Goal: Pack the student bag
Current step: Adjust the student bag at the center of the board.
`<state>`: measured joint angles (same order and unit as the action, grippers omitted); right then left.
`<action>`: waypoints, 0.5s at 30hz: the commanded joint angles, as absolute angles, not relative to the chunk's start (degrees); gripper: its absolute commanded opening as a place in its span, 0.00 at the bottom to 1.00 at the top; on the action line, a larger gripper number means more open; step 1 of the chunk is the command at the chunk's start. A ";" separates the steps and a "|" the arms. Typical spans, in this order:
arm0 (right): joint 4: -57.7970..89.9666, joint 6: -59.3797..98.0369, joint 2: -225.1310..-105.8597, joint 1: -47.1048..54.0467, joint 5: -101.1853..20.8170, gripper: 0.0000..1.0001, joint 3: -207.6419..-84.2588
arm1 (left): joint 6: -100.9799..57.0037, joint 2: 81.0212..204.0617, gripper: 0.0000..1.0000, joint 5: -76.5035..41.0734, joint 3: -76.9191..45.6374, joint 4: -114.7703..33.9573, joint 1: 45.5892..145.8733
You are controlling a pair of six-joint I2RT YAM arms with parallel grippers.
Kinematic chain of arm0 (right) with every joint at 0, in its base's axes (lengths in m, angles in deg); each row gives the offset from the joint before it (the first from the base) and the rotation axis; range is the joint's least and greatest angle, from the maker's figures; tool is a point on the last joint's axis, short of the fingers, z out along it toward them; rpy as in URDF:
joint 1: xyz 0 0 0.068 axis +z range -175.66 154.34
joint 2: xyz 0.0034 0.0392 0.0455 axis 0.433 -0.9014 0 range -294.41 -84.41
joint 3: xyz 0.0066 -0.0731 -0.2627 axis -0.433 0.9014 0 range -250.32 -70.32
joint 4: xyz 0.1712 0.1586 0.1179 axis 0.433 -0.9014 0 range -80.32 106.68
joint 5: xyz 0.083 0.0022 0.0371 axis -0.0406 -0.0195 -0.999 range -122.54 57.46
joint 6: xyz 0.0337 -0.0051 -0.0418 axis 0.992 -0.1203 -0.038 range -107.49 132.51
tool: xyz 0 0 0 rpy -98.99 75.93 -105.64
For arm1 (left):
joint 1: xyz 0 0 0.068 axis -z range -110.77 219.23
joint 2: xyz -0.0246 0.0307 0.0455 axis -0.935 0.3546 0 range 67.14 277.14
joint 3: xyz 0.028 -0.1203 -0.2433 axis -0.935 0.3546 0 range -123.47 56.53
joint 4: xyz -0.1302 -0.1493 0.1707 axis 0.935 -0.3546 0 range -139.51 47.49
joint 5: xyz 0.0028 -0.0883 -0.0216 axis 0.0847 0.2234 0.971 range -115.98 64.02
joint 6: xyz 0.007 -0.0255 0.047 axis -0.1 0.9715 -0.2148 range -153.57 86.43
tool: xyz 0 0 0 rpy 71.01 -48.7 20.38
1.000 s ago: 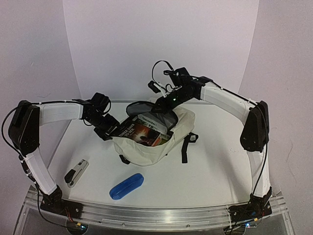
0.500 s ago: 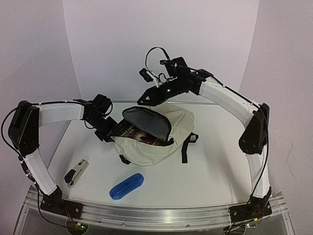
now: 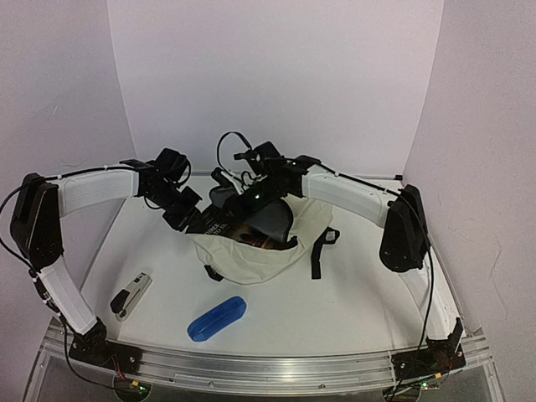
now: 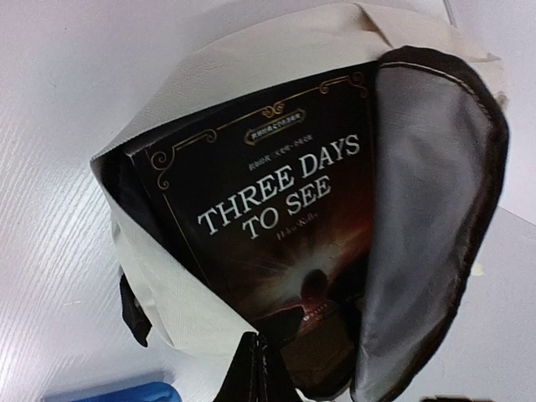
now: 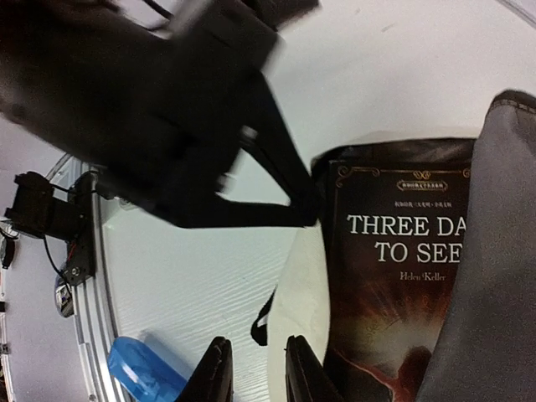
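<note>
The student bag [image 3: 268, 251], cream with dark lining, lies in the middle of the table with its mouth facing back left. Inside it is a dark book [image 4: 276, 201] titled "Three Days to See", half covered by the bag's grey flap [image 4: 427, 209]. My left gripper [image 3: 191, 219] is at the bag's left rim. Its fingertips [image 4: 258, 352] are pressed together on the cream edge [image 4: 167, 276]. My right gripper [image 3: 219, 182] hovers over the bag's back left corner. Its jaws [image 5: 255, 373] are slightly apart and empty, above the table and the cream edge [image 5: 306, 293].
A blue pencil case [image 3: 217, 317] lies near the front edge of the table. A grey and black stapler-like tool [image 3: 131, 295] lies front left. Black straps [image 3: 318, 251] trail from the bag's right side. The metal rail [image 3: 268, 368] runs along the near edge.
My right arm swung left and down, from behind the bag to over its left corner. The grey flap dropped over the opening. My left gripper closed at the bag's rim.
</note>
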<state>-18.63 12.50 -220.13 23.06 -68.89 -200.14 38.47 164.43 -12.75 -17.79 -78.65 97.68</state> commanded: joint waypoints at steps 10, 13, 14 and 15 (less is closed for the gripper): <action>-13.98 13.86 -223.88 22.52 -64.08 0.20 -202.38 | 43.55 159.69 0.54 -15.58 -13.04 -76.53 97.32; -13.28 13.15 -224.06 22.53 -62.42 0.19 -201.44 | 42.14 163.10 0.54 -14.86 -15.64 -76.43 96.74; -12.92 12.99 -224.09 22.53 -61.77 0.19 -201.00 | 41.79 164.51 0.54 -14.56 -16.86 -76.86 96.55; -12.67 12.96 -224.20 22.54 -60.91 0.19 -200.81 | 41.51 165.68 0.55 -14.16 -17.79 -77.32 96.37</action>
<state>-15.75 13.70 -224.27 22.48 -64.46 -200.92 42.41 161.74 -14.19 -13.56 -78.27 97.26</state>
